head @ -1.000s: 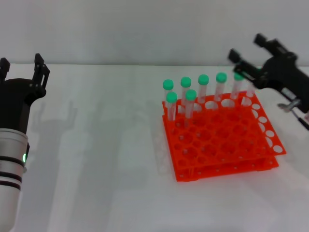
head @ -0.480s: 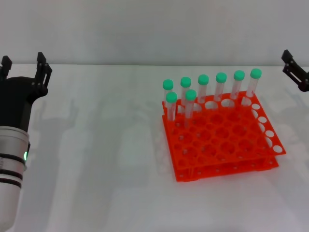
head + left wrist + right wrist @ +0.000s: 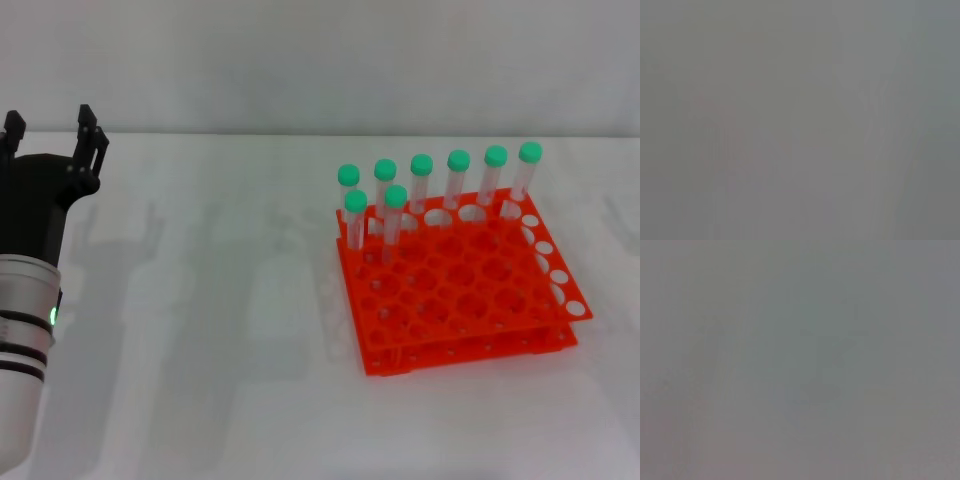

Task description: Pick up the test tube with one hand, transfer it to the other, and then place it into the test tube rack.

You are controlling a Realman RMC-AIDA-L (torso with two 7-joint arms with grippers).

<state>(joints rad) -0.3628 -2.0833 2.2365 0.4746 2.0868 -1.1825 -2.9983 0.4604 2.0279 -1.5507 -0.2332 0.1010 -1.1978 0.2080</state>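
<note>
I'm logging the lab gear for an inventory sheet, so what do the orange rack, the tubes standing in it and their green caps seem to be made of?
The test tube rack looks like moulded plastic: uniform bright orange, slightly glossy, with crisp round holes. The test tubes are see-through with soft highlights, probably clear plastic, though glass cannot be ruled out by look. Their caps appear to be matte green plastic, opaque and evenly coloured.

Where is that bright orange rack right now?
In the head view, the test tube rack sits on the white table, on the robot's right, holding eight green-capped tubes along its far edge, well away from the left gripper.
</note>
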